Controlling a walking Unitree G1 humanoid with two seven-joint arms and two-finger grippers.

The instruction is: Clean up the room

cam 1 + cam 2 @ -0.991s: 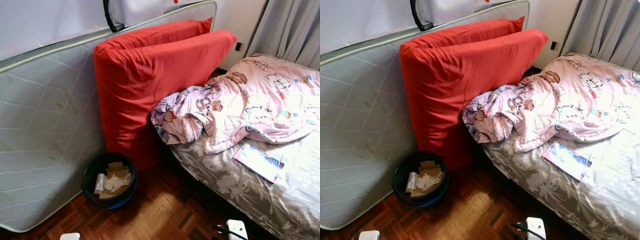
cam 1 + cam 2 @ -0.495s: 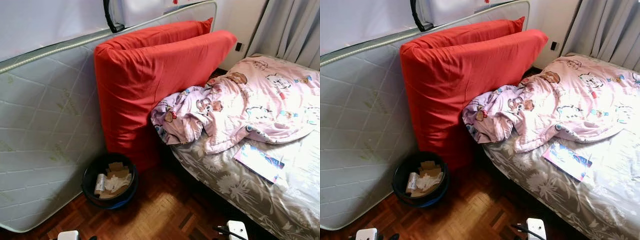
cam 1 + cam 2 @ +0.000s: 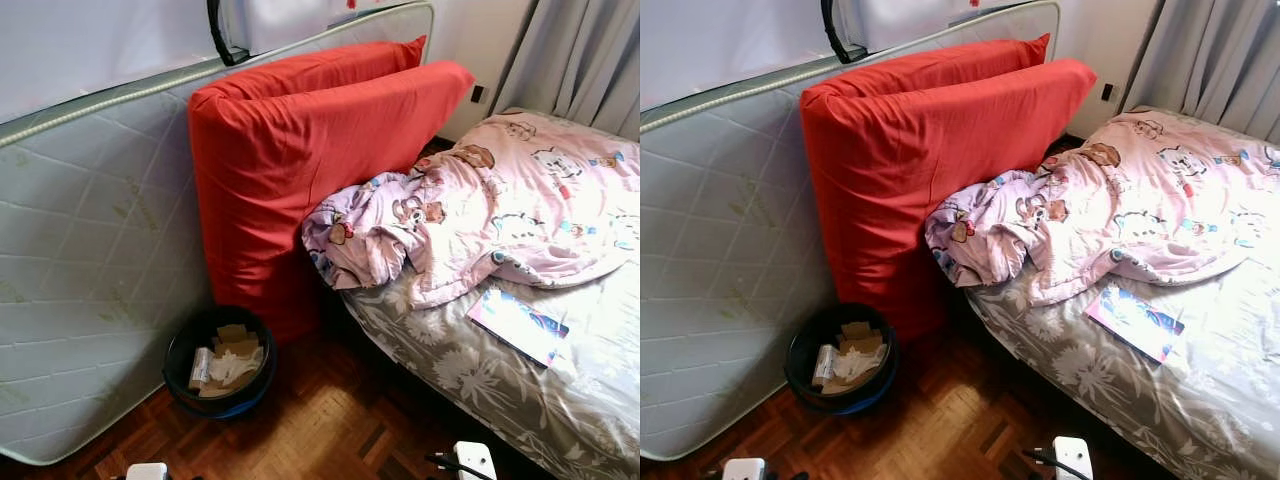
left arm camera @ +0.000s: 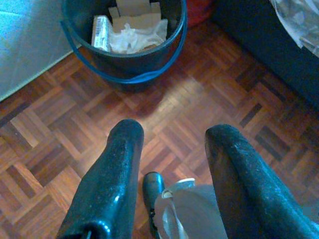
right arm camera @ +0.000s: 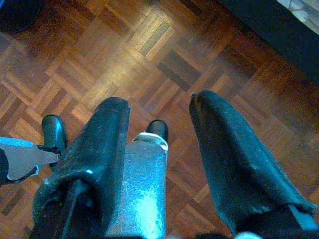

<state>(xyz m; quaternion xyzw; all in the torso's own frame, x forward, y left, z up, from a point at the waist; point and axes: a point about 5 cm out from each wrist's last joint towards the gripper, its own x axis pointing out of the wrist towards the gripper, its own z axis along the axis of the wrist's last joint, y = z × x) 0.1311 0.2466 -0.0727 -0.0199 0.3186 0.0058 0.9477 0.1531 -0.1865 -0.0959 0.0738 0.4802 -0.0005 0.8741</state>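
Observation:
A dark round bin [image 3: 235, 408] with a blue handle stands on the parquet floor, holding cardboard and crumpled paper [image 3: 232, 362]. It shows again in the left wrist view as the bin [image 4: 124, 64], ahead of my left gripper [image 4: 174, 130], which hangs open above the floor. A crumpled pink cartoon-print blanket [image 3: 500, 200] lies on the bed [image 3: 450, 370], with a thin colourful booklet [image 3: 518, 325] beside it. My right gripper [image 5: 159, 102] is open over bare parquet, low at my side.
A red-covered mattress [image 3: 300, 160] leans against a white quilted mattress [image 3: 90, 250] along the wall, just behind the bin. Grey curtains [image 3: 590, 60] hang at the far right. Parquet floor [image 3: 330, 430] lies between bin and bed. White parts of my arms [image 3: 473, 458] show at the lower edge.
The white part of my left arm at the lower edge has shifted slightly. Bin, bed and blanket have not moved.

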